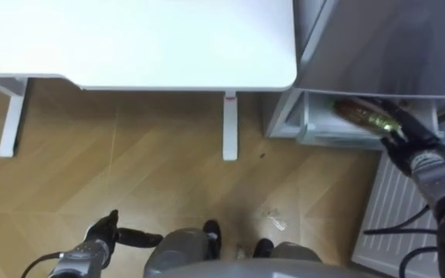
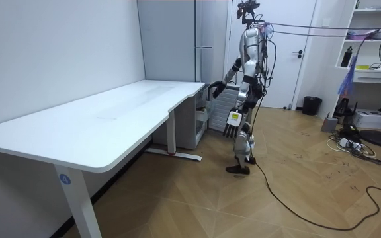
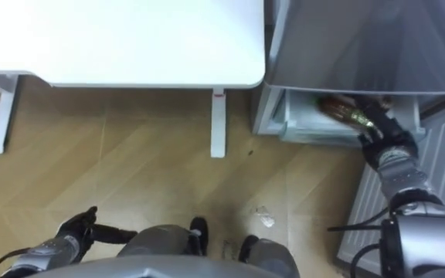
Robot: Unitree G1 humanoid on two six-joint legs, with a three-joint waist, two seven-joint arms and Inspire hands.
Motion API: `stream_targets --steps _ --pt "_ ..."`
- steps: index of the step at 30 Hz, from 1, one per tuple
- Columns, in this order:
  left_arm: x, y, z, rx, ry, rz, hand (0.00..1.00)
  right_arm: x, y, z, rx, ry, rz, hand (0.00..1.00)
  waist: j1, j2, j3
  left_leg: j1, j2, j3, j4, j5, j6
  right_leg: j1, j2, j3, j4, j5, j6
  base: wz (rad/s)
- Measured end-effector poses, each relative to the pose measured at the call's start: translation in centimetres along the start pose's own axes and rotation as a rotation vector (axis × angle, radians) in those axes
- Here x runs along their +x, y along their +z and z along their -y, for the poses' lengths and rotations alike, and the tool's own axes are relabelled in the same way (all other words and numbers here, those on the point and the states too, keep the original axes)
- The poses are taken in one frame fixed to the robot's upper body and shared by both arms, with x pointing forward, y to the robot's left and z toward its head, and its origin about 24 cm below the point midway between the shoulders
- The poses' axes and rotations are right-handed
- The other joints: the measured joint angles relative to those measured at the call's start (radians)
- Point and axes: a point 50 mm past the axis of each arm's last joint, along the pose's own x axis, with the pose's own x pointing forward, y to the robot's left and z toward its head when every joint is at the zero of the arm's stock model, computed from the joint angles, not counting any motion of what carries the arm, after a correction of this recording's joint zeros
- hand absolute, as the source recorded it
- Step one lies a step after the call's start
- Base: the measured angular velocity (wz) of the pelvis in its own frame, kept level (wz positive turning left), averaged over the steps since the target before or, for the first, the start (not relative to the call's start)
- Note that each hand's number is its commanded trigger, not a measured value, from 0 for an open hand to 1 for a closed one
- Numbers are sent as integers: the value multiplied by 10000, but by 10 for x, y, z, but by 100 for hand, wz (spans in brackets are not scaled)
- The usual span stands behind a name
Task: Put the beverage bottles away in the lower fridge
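– So, what do you see at the left side?

– At the upper left is a white rectangular table (image 1: 168, 46) on white legs, over a brown wooden floor (image 1: 130, 154) with a herringbone pattern. Low at the left is the robot's left hand (image 1: 101, 234). Its fingers are released and hold nothing; one dark finger points to the right. In the room view this hand hangs down beside the robot's leg.

– And in the middle?

– On the floor, before the robot's feet, lies a small pale crumpled scrap (image 1: 276, 221). I cannot tell what it is.

– Where is the drink?

– More to the right stands a tall grey metal fridge (image 1: 385, 46), just beside the end of the table. Its lower compartment (image 1: 315, 127) is open, with a white inside. A brown bottle with a green label (image 1: 358, 114) lies tilted in this lower compartment, under the grey upper front.

– Is a hand on it?

– One is close to it. The right hand (image 1: 412, 147) reaches into the compartment from the right, and its dark fingers are open at the near end of the brown bottle, not grasping it.

– And further right?

– A white ribbed fridge door (image 1: 396, 208) stands open, below the right arm.

– Where does the robot stand?

– In the room view it stands upright at the far end of the table, facing the fridge, with the right arm stretched towards it.
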Motion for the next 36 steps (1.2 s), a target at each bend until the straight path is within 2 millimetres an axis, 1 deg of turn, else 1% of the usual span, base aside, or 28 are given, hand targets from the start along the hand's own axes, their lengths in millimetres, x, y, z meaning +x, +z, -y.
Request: stream_targets --steps 2,3,5,9,13,16,19,20,23,27,28,31,33,36 --pt "0 -2 0 -1 -37 -124 0 0 0 1 -300 -108 -34 0 -46 46 -29 58 13 -3 -59 2 0 57 -6 -6 14 25 -17 0" --pt "0 -4 0 2 -65 -199 0 0 -1 1 -449 -185 -105 0 -45 83 -58 74 13 -4 -51 4 0 59 -9 7 19 27 -18 0" --pt "-1 -7 1 -4 -146 -311 0 0 -2 2 -676 -420 -210 0 -36 121 -75 80 8 6 -33 9 6 38 -20 27 22 25 -16 -4" --pt "-2 -14 1 -29 -150 -553 0 0 -8 5 -1095 -922 -376 0 -18 130 -70 15 3 14 -39 76 12 -128 -10 119 28 30 -14 -2" --pt "-2 -14 0 -17 -12 -559 0 -1 -11 9 -1194 -1156 -487 0 11 130 -64 -112 3 35 -22 97 22 -242 -8 129 25 55 -10 0" --pt "-2 -14 -1 -15 54 -562 0 -1 -15 12 -1137 -1454 -608 0 -3 131 -40 -128 -2 48 -26 104 24 -218 -15 132 99 57 -9 0" --pt "-1 -9 1 94 3 -467 0 -1 -21 11 -1066 -1518 -732 0 -25 194 99 -169 1 12 -33 101 19 -255 -3 127 164 56 -8 5" --pt "0 -7 1 94 -4 -411 0 -1 -21 11 -1048 -1532 -743 0 -25 216 113 -191 0 8 -35 101 19 -270 2 127 159 57 -8 0" --pt "0 -4 1 94 60 -260 0 -2 -24 14 -950 -1741 -835 0 -3 288 123 -332 -2 15 -39 103 20 -426 2 137 180 57 -9 0" --pt "0 -8 1 88 52 -399 0 -3 -26 16 -918 -2064 -876 0 -2 341 101 -487 1 8 34 102 21 -564 18 124 198 57 -9 0" --pt "0 -7 1 116 42 -378 0 -2 -25 16 -905 -2070 -867 0 -23 359 110 -549 5 -4 64 102 21 -612 9 117 201 61 -16 0" --pt "1 -2 3 343 -29 -362 0 -2 -25 16 -938 -2078 -865 0 27 430 106 -919 12 12 196 107 29 -1044 0 195 439 63 -20 -1" --pt "2 -1 5 329 -51 -342 0 -2 -25 15 -1118 -2103 -847 0 19 515 115 -1094 5 29 260 117 48 -1258 -22 206 576 61 -17 -2" --pt "2 1 7 115 -14 -317 0 -2 -24 13 -879 -2094 -830 0 37 541 127 -1279 -10 55 340 123 61 -1517 -47 290 823 21 -19 -1"
